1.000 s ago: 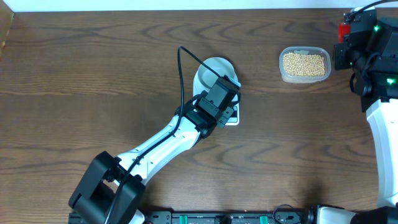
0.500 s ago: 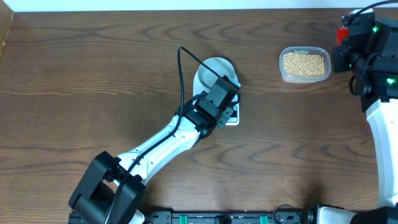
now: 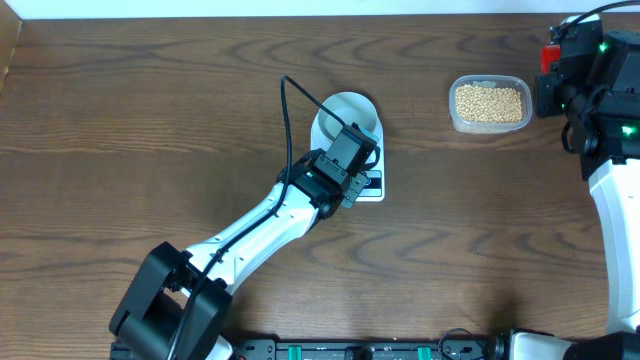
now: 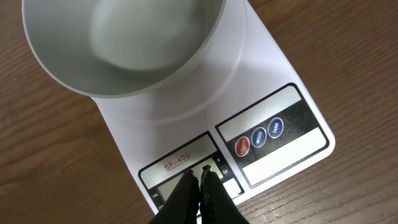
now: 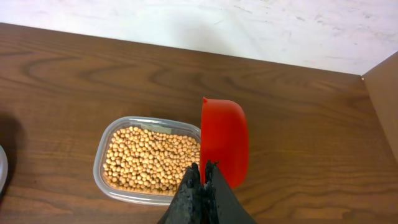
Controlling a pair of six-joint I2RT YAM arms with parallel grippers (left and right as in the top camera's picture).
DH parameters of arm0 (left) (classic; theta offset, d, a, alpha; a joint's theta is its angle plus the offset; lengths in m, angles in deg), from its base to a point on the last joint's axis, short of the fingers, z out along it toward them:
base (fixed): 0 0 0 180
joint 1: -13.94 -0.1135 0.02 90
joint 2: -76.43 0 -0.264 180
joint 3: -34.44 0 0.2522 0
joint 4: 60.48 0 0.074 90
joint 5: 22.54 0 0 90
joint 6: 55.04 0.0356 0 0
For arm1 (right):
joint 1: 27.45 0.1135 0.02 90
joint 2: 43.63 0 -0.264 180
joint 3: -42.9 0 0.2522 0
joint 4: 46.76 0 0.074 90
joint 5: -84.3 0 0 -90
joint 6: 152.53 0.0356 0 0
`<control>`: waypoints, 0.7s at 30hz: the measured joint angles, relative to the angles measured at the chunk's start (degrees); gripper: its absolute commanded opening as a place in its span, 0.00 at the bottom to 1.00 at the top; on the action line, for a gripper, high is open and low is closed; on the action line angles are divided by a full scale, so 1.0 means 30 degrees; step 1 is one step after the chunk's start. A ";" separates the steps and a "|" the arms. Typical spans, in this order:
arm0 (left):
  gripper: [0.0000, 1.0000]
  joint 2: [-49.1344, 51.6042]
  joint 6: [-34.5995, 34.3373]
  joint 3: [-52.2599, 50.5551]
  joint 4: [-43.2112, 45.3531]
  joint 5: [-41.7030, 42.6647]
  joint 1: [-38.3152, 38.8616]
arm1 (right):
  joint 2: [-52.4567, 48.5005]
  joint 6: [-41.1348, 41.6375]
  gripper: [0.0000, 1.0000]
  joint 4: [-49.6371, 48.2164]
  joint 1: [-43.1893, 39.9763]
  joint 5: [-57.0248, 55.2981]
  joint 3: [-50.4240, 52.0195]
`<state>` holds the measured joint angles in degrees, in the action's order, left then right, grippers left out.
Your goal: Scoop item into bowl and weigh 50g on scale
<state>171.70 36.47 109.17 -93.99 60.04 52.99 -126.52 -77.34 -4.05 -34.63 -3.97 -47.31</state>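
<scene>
Left gripper point(image 4: 200, 178): the two dark fingers are pressed together with no gap. The tips are over the display end of the scale, bottom centre of the left wrist view. Whether they touch it cannot be told.
Left arm point(image 3: 250, 230): runs from the lower left of the overhead view up to the middle, its wrist above the scale.
Scale point(image 4: 273, 74): white and rectangular, lying flat on the table at the centre of the overhead view.
Scale panel: shows the label "SF-400" and a row of round buttons point(image 4: 259, 137), one red and two blue. The grey display point(image 4: 169, 191) is partly hidden by the fingers.
Bowl point(image 4: 124, 90): white and round, upright on the far end of the scale, upper left of the left wrist view. Its rim overhangs the scale's edge and its inside is plain white.
Right gripper point(image 5: 202, 169): fingers pinched together on the lower edge of the red scoop point(image 5: 225, 143). The grip point itself is hidden.
Red scoop: tipped on edge, just right of the tub.
Soybeans point(image 5: 152, 163): small tan-yellow beans heaped in a clear plastic tub point(image 5: 97, 165), upper right of the overhead view, well apart from the scale.
Right arm point(image 3: 600, 110): at the right edge, beside the tub.
Table point(image 3: 150, 120): dark wood grain.
</scene>
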 measured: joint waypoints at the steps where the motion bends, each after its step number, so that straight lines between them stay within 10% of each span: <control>1: 0.07 0.0000 0.0000 0.0000 0.0000 0.0000 0.0000 | 0.0000 0.0000 0.01 0.0000 0.0000 0.0000 0.0000; 21: 0.07 0.1756 0.0000 -0.0015 0.0561 0.0969 0.0313 | 0.0000 0.0000 0.01 -0.0007 0.0000 0.0000 0.0000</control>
<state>176.96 36.47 109.12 -92.30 62.95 53.93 -126.52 -77.34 -4.07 -34.63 -3.97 -47.31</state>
